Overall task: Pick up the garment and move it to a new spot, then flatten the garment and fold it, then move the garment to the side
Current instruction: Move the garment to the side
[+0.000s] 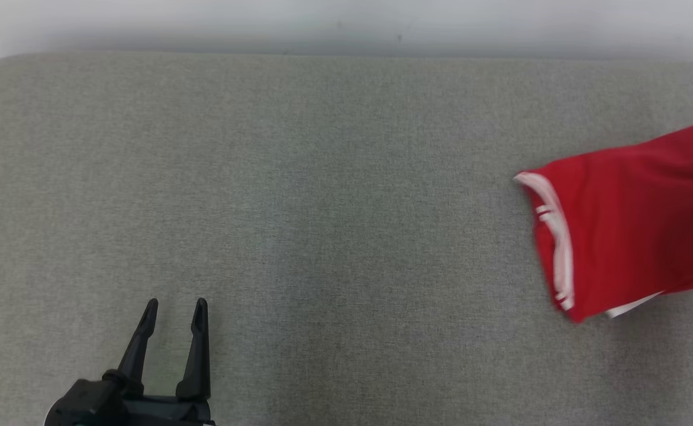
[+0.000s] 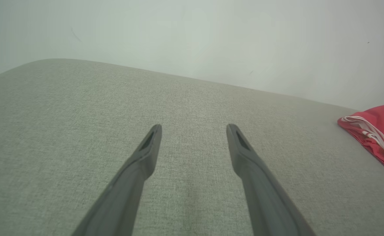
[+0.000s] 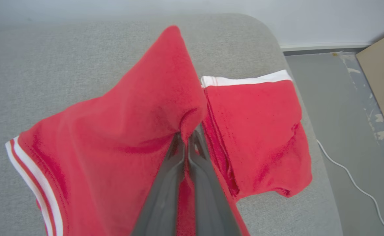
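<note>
Dark fingers (image 3: 165,196) of the right claw (image 3: 188,139) rise pressed together, clenched on a pinch of the red garment (image 3: 113,131). Red cloth bunches over their tips and lifts ahead of them into a peaked fold. To the left of this claw, in its own wrist view, the cloth slopes down to an edge trimmed with white and red stripes (image 3: 31,173). To its right, a separate, folded red garment lies flat in stacked layers on the grey fabric-covered surface (image 3: 64,59), with a white band (image 3: 244,79) along its far edge. That folded garment sits close to the surface's rounded corner. Beyond the corner, further to the claw's right, are a grey floor (image 3: 329,108), a thin white cable (image 3: 349,173) lying on it, and a tan board (image 3: 382,82).

The left claw (image 1: 177,305) is released. Its two fingers stand spread apart, and the grey surface (image 1: 322,207) shows between them. From the left wrist, this claw (image 2: 194,126) points across the surface toward a pale wall (image 2: 211,32). The garment (image 2: 382,131) lies well off to this claw's right, apart from it, striped edge turned toward it. From the head camera the garment (image 1: 630,225) reaches in from the right edge, far to the right of the left claw, and looks slightly blurred.
</note>
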